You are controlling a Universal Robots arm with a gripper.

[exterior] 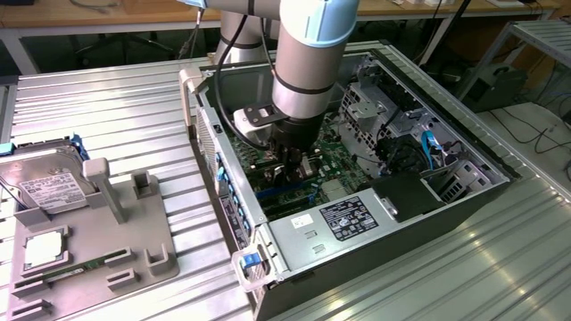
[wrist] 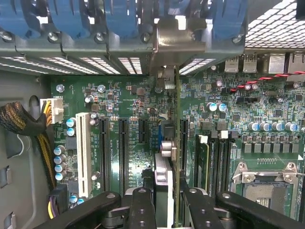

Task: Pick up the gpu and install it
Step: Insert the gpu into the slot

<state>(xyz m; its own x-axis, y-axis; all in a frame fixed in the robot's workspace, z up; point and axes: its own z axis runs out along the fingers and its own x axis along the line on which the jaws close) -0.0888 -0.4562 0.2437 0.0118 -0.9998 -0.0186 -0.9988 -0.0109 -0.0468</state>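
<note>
The gpu (wrist: pixel 177 143) appears edge-on in the wrist view, a thin green card standing upright over the motherboard (wrist: pixel 128 100). Its silver end bracket (wrist: pixel 178 40) lies against the case's rear slot openings. My gripper (wrist: pixel 171 202) is shut on the card, one black finger (wrist: pixel 143 210) on each side of it. The card's lower edge lines up with a black expansion slot (wrist: pixel 183 143); I cannot tell whether it is seated. In the exterior view the arm reaches down into the open computer case (exterior: pixel 446 200), with the gripper (exterior: pixel 296 164) low over the board.
A grey fixture (exterior: pixel 134 227) at the exterior view's left holds a silver hard drive (exterior: pixel 49 184) and a narrow memory stick (exterior: pixel 67 274). Inside the case are a power supply (exterior: pixel 344 221), a drive cage (exterior: pixel 384 107), an empty processor socket (wrist: pixel 267 188), a white slot (wrist: pixel 83 152) and a cable bundle (wrist: pixel 19 124).
</note>
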